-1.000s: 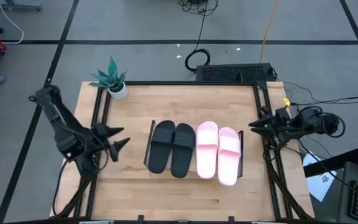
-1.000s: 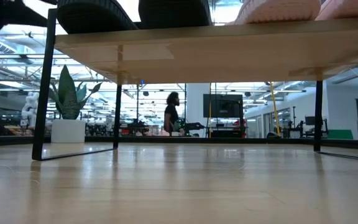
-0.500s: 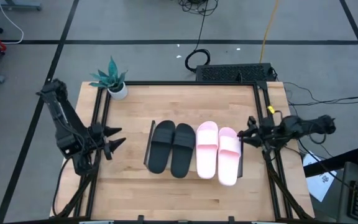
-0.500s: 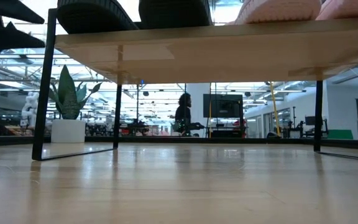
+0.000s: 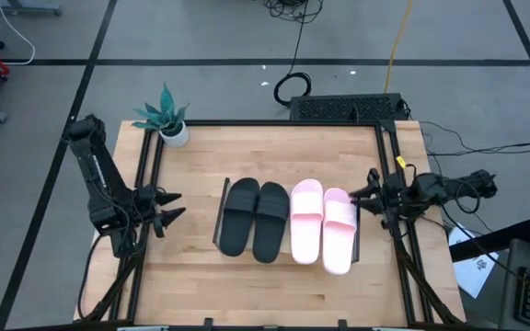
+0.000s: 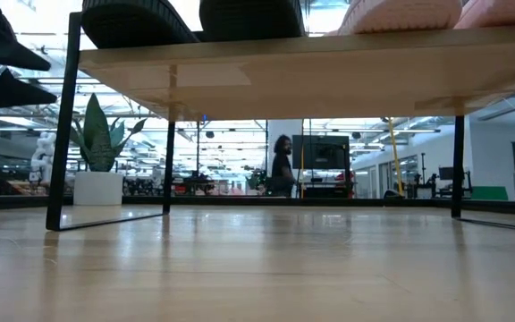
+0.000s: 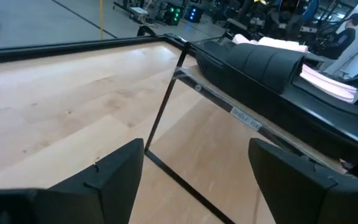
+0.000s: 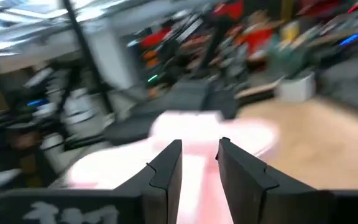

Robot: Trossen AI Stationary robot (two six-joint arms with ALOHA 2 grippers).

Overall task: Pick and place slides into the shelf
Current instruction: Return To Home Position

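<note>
Apparently the placing is done and the step in hand is going home. The left gripper (image 5: 170, 208) hangs with fingers wide apart and empty, well apart from the shelf (image 6: 284, 72). On the shelf lie the black slides (image 5: 239, 216), then the pink slides (image 5: 306, 221). The right gripper (image 5: 364, 196), fingers slightly apart and empty, is just beside the outer pink one; next it should draw away without brushing it

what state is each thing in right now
shelf, standing, top fully occupied
black slides, on the shelf, side by side
pink slides, on the shelf, side by side
left gripper, open, empty
right gripper, slightly open, empty
potted plant, upright
</note>
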